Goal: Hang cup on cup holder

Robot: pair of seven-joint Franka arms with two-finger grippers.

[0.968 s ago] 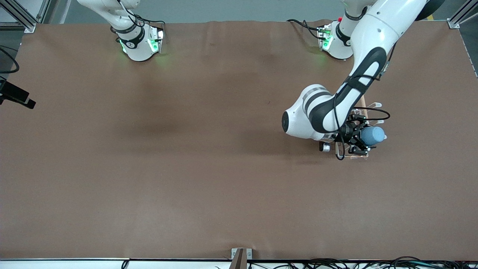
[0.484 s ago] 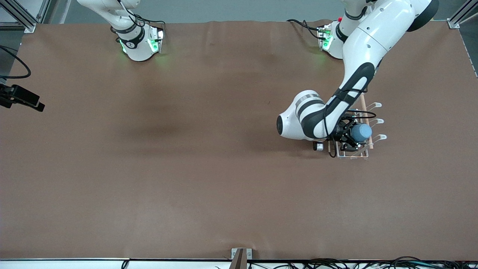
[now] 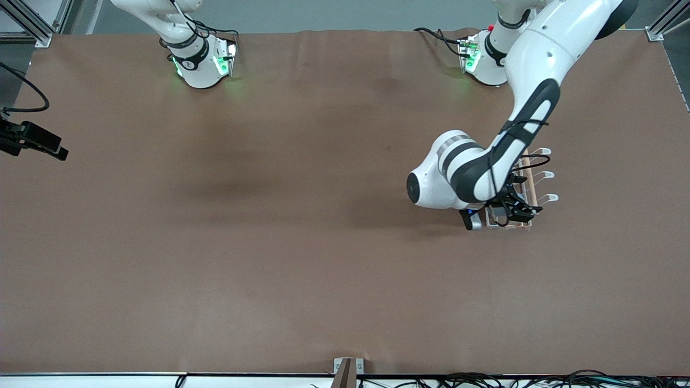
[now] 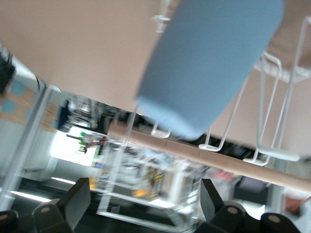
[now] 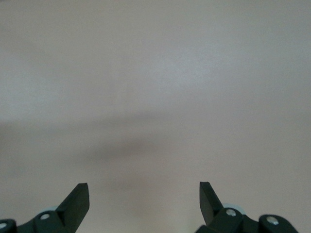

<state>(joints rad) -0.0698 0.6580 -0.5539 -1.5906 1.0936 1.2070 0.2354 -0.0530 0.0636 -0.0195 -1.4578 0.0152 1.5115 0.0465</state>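
Note:
The light-blue cup (image 4: 209,63) sits among the white prongs of the cup holder (image 4: 272,153), just on the near side of its wooden rod (image 4: 194,153), as my left gripper sees it. I cannot tell whether a prong is inside it. My left gripper (image 4: 144,194) is open and empty, drawn back a short way from the cup. In the front view the left gripper (image 3: 515,213) is over the end of the cup holder (image 3: 542,175) nearest the front camera, and the arm hides the cup. My right gripper (image 5: 143,194) is open and empty over bare table, waiting at the right arm's end (image 3: 56,152).
The brown table cover (image 3: 302,226) is bare around the cup holder. The left arm's white elbow (image 3: 436,183) hangs beside the holder. The arm bases (image 3: 202,67) stand along the edge farthest from the front camera.
The cup was in the left gripper over the holder. Now the jaws stand open, apart from the cup, and the wrist has turned and covers it in the front view. The right gripper barely shifted.

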